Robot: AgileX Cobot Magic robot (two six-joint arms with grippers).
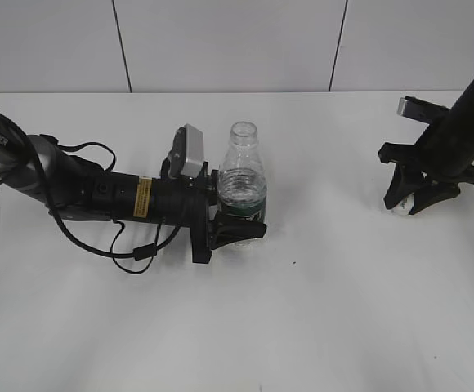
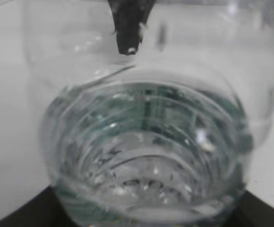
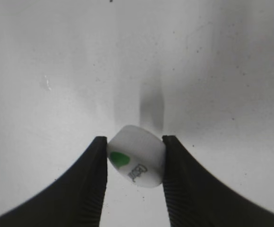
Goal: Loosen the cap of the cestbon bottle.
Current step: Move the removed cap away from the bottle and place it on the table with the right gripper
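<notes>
The small clear plastic cestbon bottle (image 1: 242, 184), ribbed in the body and banded with a dark green label, stands upright near the middle of the white worktop (image 1: 319, 310) with its neck open and bare. The left gripper (image 1: 235, 229) reaches in from the left and its jaws clamp the bottle around its lower body, at the label; the left wrist view is filled by the ribbed wall and the water inside, which fits so close a hold. The small round white plastic screw cap (image 3: 137, 155), with a green leaf mark on its top, is well apart from the bottle at the right side of the worktop, pinched across its sides between the jaws of the right gripper (image 3: 136, 158), low over the surface. Whether it already touches the worktop cannot be told. Judged from this, the cap is fully off and the step in hand is setting it down. To do that well, the right arm should bring the cap to rest on the surface before the jaws spread, since it sits tilted in the grip and a round cap let go from above could roll away. The jaws should open only enough to free it, then lift straight up. The left jaws should keep the bottle steady and upright meanwhile, as an open neck would spill if it tipped.
</notes>
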